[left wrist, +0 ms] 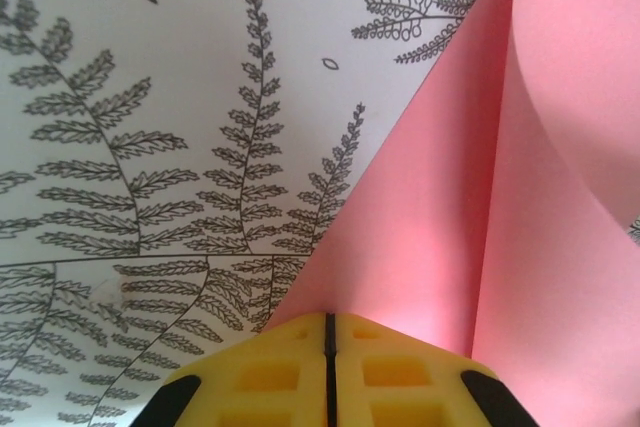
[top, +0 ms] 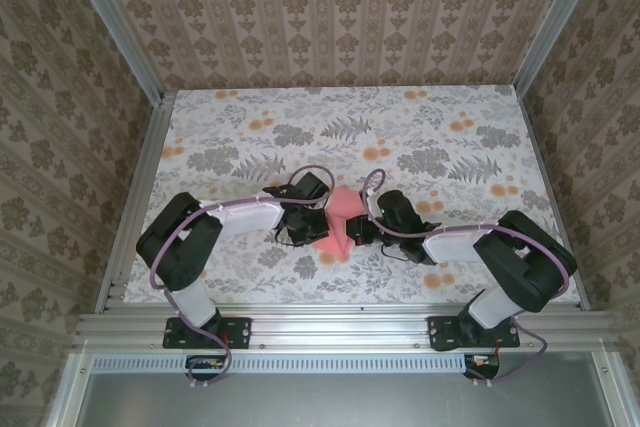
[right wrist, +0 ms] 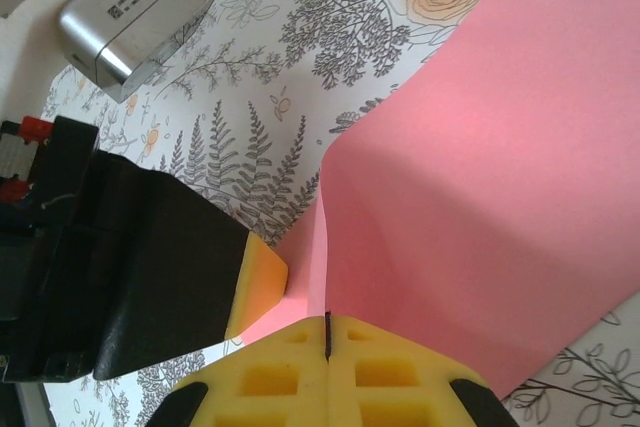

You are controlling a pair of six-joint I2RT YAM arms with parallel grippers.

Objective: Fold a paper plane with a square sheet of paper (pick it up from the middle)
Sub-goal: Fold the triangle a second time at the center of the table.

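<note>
Seen from the top external camera, the thin salmon-pink square sheet of paper (top: 341,219) sat near the middle of the flower-and-fern printed tabletop (top: 450,147), raised and buckled rather than flat. The left gripper (top: 316,223) met it from the left and the right gripper (top: 359,228) from the right. The sheet lay directly between them, with neither arm noticeably nearer. Its longer visible run went from the far side toward the near edge, across the line joining the two grippers.

In the left wrist view, the left gripper's yellow foam pads (left wrist: 270,377) were pressed together along a thin seam. The pink paper entered at that seam, so the grip looked closed on an edge of the sheet. From there the paper spread forward and to the right, and its right part curled up in a soft roll.

In the right wrist view, the right gripper's pads were likewise shut on the paper, which rose from the seam and fanned up and to the right. The other gripper's black finger and yellow pad touched the same sheet just to the left. Any fold would probably turn on the short span of paper between the two pinches.
</note>
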